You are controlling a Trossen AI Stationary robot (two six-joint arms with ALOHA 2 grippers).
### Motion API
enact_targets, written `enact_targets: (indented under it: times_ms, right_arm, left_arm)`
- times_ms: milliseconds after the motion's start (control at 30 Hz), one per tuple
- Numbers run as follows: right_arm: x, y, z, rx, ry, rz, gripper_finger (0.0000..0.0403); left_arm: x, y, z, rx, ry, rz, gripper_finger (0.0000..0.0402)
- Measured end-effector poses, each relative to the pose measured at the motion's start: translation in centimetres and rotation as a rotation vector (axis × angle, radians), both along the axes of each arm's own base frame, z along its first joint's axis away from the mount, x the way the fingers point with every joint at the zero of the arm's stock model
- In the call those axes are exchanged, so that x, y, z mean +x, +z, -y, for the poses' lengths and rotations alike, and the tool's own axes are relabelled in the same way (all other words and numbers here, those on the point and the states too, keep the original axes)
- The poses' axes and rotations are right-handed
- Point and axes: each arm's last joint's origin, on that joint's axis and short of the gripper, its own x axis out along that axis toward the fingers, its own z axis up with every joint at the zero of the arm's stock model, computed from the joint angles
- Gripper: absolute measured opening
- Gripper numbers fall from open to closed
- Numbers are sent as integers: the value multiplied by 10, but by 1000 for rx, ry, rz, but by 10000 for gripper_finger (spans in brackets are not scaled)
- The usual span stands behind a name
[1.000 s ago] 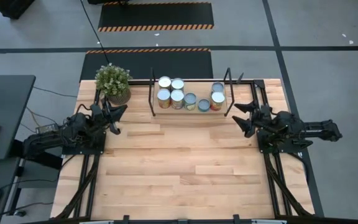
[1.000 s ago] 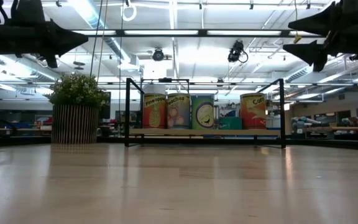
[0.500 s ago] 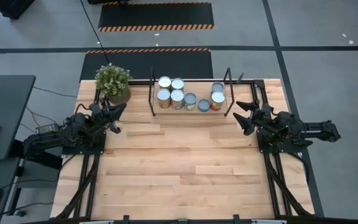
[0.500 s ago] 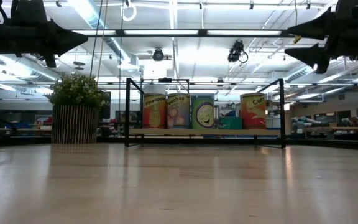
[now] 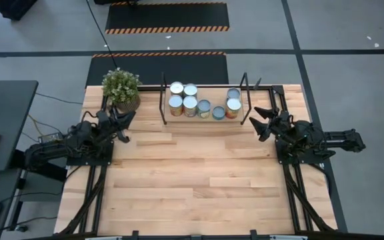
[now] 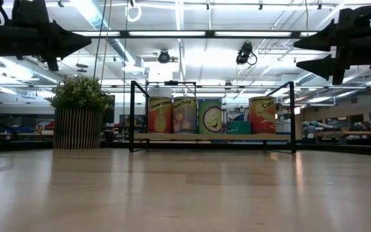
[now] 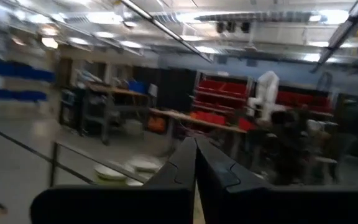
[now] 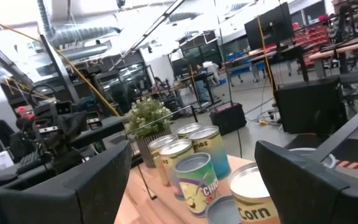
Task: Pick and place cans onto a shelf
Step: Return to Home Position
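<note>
Right dark two-finger gripper (image 5: 254, 117) is held spread and empty at centre right; left dark gripper (image 5: 124, 120) is pinched closed on nothing, centre left. Eight cylindrical tin cans (image 5: 190, 103), shiny-topped with printed sides, are noted on the low light-wood, black-framed shelf (image 6: 211, 136), upper centre. None are seen on the planked wooden tabletop (image 5: 192, 180); placing is judged finished.

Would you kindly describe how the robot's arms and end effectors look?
The left arm and right arm are matte black with chunky joints. The left end effector and right end effector each have two black, angular fingers tapering to points. Dark cables trail by the left arm's base. No markings are legible.
</note>
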Motion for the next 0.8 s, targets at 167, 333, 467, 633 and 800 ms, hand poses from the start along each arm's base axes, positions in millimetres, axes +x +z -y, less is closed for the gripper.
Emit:
enact_targets:
  times_ms: [167, 333, 467, 633, 800]
  right_arm:
    - [0, 0, 0, -1, 4, 5, 348]
    - [0, 0, 0, -3, 3, 4, 348]
    - [0, 0, 0, -3, 4, 4, 348]
    - [0, 0, 0, -3, 4, 4, 348]
    - [0, 0, 0, -3, 4, 4, 348]
  left_arm:
    - [0, 0, 1, -55, -43, 32, 30]
    - [0, 0, 1, -55, -43, 33, 31]
    - [0, 0, 1, -54, -43, 33, 26]
    - [0, 0, 1, -54, -43, 33, 28]
    - [0, 0, 1, -54, -43, 33, 31]
